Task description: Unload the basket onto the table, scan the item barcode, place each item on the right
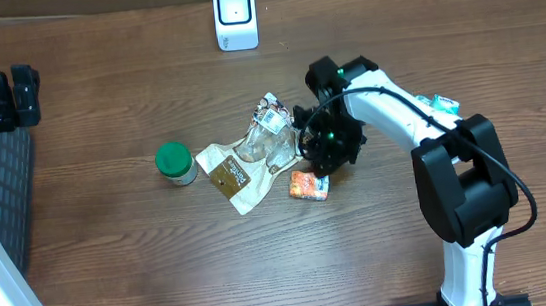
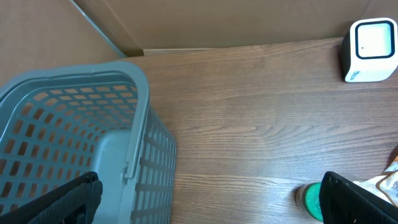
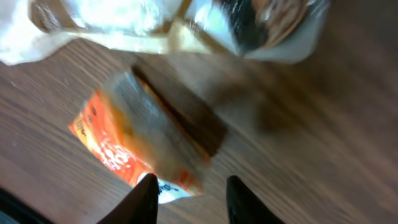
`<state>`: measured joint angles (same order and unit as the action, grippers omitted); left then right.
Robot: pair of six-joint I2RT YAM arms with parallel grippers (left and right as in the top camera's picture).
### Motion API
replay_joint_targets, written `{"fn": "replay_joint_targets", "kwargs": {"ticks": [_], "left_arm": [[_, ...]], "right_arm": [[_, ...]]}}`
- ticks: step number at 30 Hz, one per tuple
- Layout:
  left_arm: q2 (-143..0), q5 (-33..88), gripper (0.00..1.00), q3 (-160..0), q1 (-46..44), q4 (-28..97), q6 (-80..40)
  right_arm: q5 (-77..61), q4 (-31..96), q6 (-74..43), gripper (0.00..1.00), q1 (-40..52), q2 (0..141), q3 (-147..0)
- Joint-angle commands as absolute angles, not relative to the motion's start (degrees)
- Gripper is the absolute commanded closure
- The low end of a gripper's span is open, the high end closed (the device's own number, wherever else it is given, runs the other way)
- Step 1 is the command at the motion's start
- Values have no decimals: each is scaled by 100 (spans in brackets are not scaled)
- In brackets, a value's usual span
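Orange packet (image 3: 124,146) flat on table (image 1: 113,269), blurred, print unreadable, just below right gripper (image 3: 191,183), fingers apart, nothing between. Clear bags (image 1: 253,150) just beside, cut off close up. Left gripper (image 2: 210,180) spread wide, only tips visible.

The worktop (image 1: 113,269) is brown with a streaky wood grain. On it are a white scanner (image 1: 235,16) with a dark-rimmed pale face, a jar (image 1: 176,164) with a green lid, an orange packet (image 1: 308,185) with pale print, and a crumpled clear bag (image 1: 270,143) over a cream and gold-brown card (image 1: 225,173). The basket (image 2: 74,137) is grey-blue with a grid of small openings, and the right arm (image 1: 394,106) is white with black joints.
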<state>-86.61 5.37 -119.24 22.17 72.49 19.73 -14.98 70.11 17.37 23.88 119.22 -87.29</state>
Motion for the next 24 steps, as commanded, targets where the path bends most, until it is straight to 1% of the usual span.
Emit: {"fn": "replay_joint_targets", "kwargs": {"ticks": [1, 2, 4, 9, 14, 18, 20, 21, 22, 24], "left_arm": [[-8656, 556, 0, -11939, 2248, 7240, 2058], [-8656, 556, 1, -11939, 2248, 7242, 2058], [-8656, 556, 0, -11939, 2248, 7240, 2058], [-8659, 556, 1, -11939, 2248, 7240, 2058], [-8659, 554, 1, -11939, 2248, 7242, 2058], [-8659, 556, 0, -11939, 2248, 7240, 2058], [-8659, 556, 0, -11939, 2248, 7242, 2058], [-8659, 556, 0, -11939, 2248, 7240, 2058], [-8659, 556, 1, -11939, 2248, 7240, 2058], [-8659, 556, 1, -11939, 2248, 7240, 2058]], "right_arm": [[-1988, 6960, 2075, 61, 2375, 11863, -8582], [-2117, 6963, 2134, 58, 2375, 11865, -8582], [-2265, 6923, 2134, 57, 2375, 11865, -8582], [-2362, 6855, 2132, 57, 2375, 11865, -8525], [-2176, 6726, 2126, 57, 2259, 11865, -8158], [-2617, 6755, 2104, 58, 1975, 11865, -8079], [-2856, 6751, 2104, 75, 1848, 11865, -8079], [-2969, 6753, 2102, 87, 1761, 11863, -8079], [-3048, 6755, 2062, 93, 1688, 11861, -8082], [-3124, 6757, 1881, 96, 1566, 11861, -8103]]}}
